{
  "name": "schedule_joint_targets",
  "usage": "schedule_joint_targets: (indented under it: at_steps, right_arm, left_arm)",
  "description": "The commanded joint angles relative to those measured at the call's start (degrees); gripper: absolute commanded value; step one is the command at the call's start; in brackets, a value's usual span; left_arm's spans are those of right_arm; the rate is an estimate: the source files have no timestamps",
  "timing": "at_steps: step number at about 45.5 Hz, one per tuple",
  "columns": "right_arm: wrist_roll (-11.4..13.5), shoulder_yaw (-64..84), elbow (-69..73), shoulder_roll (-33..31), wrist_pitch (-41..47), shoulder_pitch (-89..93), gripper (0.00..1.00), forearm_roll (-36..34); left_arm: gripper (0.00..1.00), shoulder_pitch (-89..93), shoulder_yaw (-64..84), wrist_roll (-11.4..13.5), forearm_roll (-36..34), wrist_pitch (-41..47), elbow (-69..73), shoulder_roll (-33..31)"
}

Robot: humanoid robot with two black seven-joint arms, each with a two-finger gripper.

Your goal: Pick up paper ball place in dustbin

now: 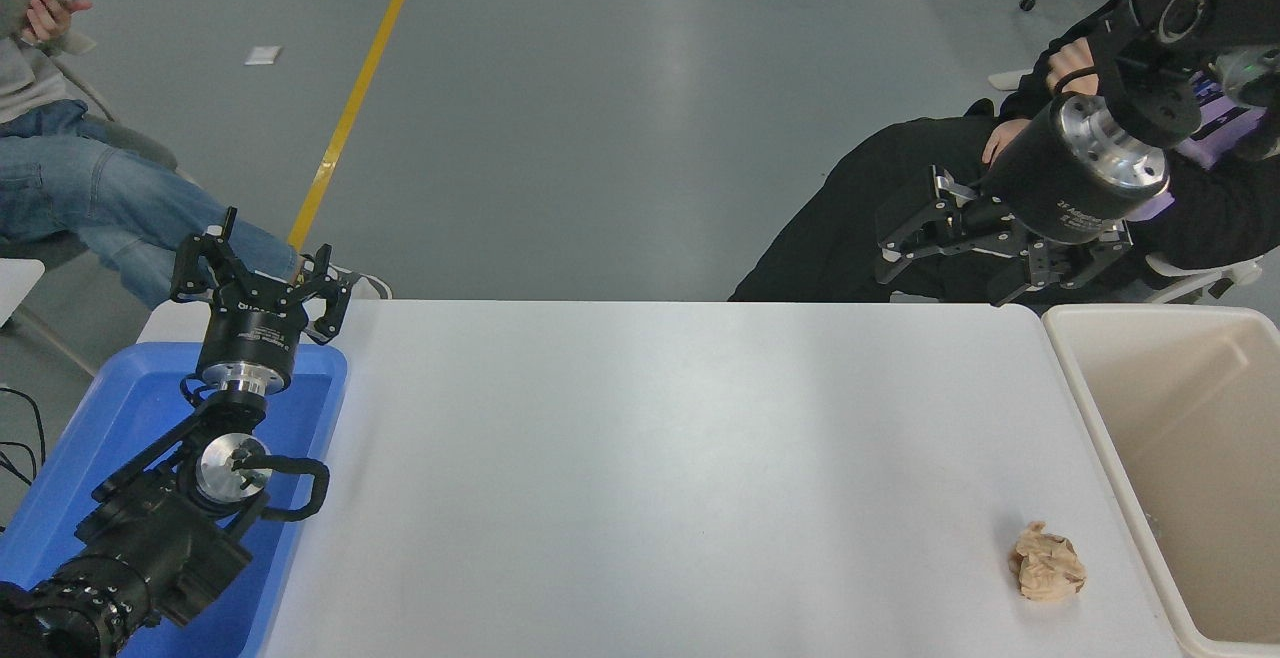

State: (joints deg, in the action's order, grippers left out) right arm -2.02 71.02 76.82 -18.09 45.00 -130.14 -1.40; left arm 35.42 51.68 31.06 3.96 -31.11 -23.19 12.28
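The paper ball, a small wrinkled tan wad, lies on the white table near its front right corner, just left of the dustbin. The dustbin is a large beige bin at the table's right end, and what shows of its inside is bare. My right gripper hangs open and empty at the upper right, raised over the table's far edge, far above and behind the paper ball. My left gripper is open and parked over the blue tray at the left.
A shallow blue tray sits at the table's left end under the left arm. A person in black sits behind the right arm at the far right. Another person in jeans sits at the far left.
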Motion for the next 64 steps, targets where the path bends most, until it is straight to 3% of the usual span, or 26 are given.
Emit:
schedule_joint_targets:
  at_steps: [1, 64]
  right_arm:
    - [0.0, 0.0, 0.0, 0.1, 0.0, -0.6, 1.0, 0.0]
    - [0.0, 0.6, 0.0, 0.1, 0.0, -1.2, 1.0, -0.2]
  left_arm:
    - [0.99, 0.0, -0.1, 0.1, 0.0, 0.0, 0.0, -0.1]
    - [0.99, 0.0, 0.0, 0.0, 0.0, 0.0, 0.1, -0.1]
